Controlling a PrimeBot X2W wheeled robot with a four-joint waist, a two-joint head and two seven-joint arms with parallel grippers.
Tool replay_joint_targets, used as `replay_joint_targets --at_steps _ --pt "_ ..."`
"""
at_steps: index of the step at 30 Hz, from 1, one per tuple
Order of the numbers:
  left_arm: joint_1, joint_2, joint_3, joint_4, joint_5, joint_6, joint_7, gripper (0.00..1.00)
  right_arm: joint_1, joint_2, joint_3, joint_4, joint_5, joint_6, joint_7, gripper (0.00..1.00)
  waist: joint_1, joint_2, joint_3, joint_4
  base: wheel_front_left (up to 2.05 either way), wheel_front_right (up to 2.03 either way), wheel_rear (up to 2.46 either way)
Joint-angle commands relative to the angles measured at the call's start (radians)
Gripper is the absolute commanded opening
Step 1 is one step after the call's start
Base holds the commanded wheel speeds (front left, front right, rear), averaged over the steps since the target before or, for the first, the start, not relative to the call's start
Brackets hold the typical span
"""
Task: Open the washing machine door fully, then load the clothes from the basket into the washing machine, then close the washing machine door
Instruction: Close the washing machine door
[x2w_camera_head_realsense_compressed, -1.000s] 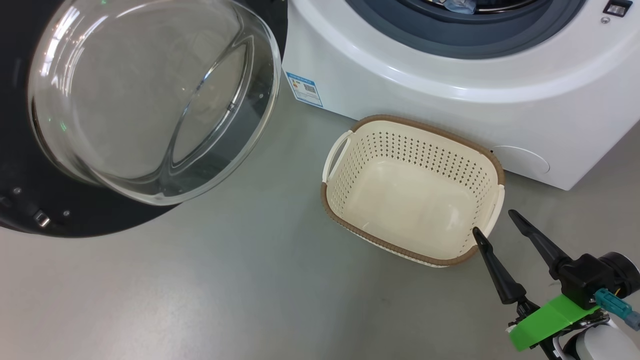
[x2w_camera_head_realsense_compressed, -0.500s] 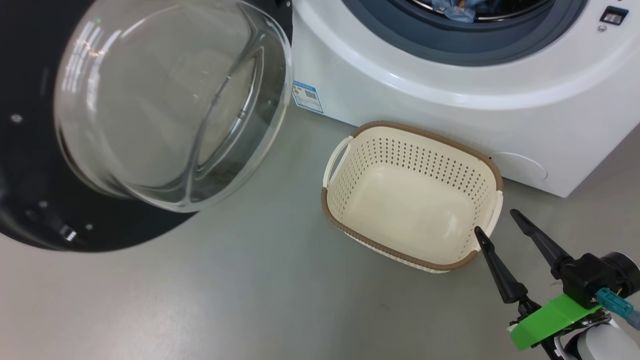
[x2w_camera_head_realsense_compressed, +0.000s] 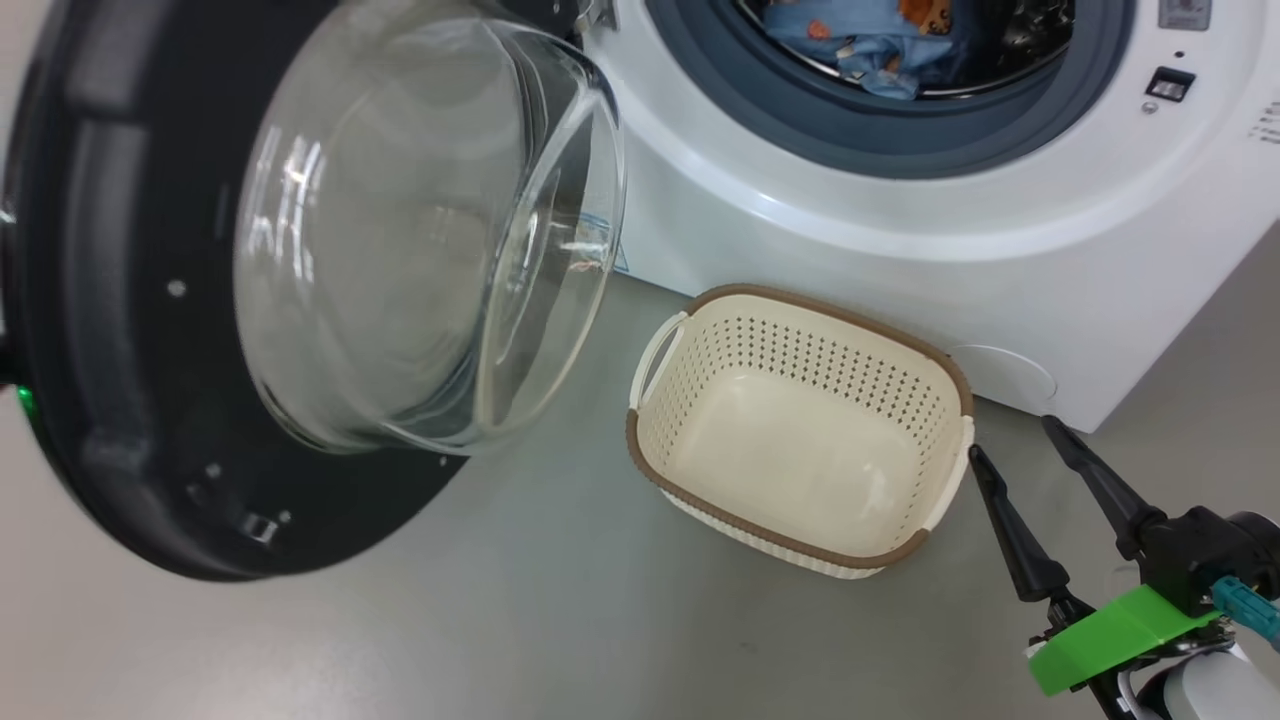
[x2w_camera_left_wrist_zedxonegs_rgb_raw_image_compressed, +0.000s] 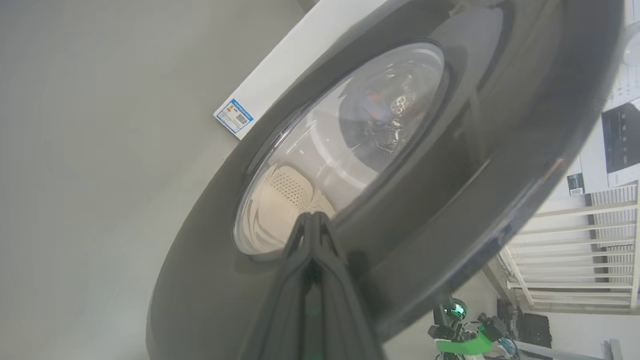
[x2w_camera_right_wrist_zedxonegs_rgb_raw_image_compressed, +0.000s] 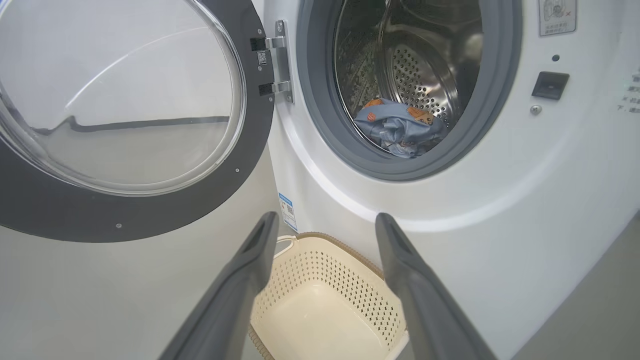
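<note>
The washing machine (x2w_camera_head_realsense_compressed: 900, 250) stands with its door (x2w_camera_head_realsense_compressed: 120, 400) swung out to the left, the glass bowl (x2w_camera_head_realsense_compressed: 420, 240) bulging toward the machine. The clothes (x2w_camera_head_realsense_compressed: 870, 40), blue with orange prints, lie inside the steel drum (x2w_camera_right_wrist_zedxonegs_rgb_raw_image_compressed: 425, 65). On the floor in front sits the basket (x2w_camera_head_realsense_compressed: 800, 350), with nothing in it. My right gripper (x2w_camera_head_realsense_compressed: 1012, 440) hangs open just right of the basket, pointing at the machine (x2w_camera_right_wrist_zedxonegs_rgb_raw_image_compressed: 550, 200). My left gripper (x2w_camera_left_wrist_zedxonegs_rgb_raw_image_compressed: 311, 217) is shut, its tips close to the door's glossy outer face (x2w_camera_left_wrist_zedxonegs_rgb_raw_image_compressed: 450, 200); I cannot tell whether they touch.
The door hinge (x2w_camera_right_wrist_zedxonegs_rgb_raw_image_compressed: 277, 60) sits on the left of the grey rubber ring (x2w_camera_right_wrist_zedxonegs_rgb_raw_image_compressed: 320, 125). A blue label (x2w_camera_right_wrist_zedxonegs_rgb_raw_image_compressed: 287, 210) marks the machine's lower left corner. Grey floor (x2w_camera_head_realsense_compressed: 500, 620) lies open in front of the basket. White railings (x2w_camera_left_wrist_zedxonegs_rgb_raw_image_compressed: 575, 250) stand behind the door.
The head view has lifted, so more of the drum and the clothes shows. The door has swung further toward the machine. My right gripper has stayed open beside the basket.
</note>
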Motion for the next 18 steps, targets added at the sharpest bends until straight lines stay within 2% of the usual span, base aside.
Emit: replay_joint_targets --at_steps 1,18 --pt "0.003 0.053 0.025 -0.053 -0.020 -0.004 0.020 0.00 0.018 -0.006 0.009 -0.025 -0.014 0.004 -0.008 1.00 0.0000 -0.0001 -0.014 -0.012 0.00 0.00 0.00" --pt "0.072 -0.004 -0.050 -0.298 -0.063 -0.004 0.104 0.00 0.083 0.033 -0.045 -0.037 -0.022 0.004 -0.008 1.00 0.0000 -0.0001 -0.093 -0.127 0.00 0.00 0.00"
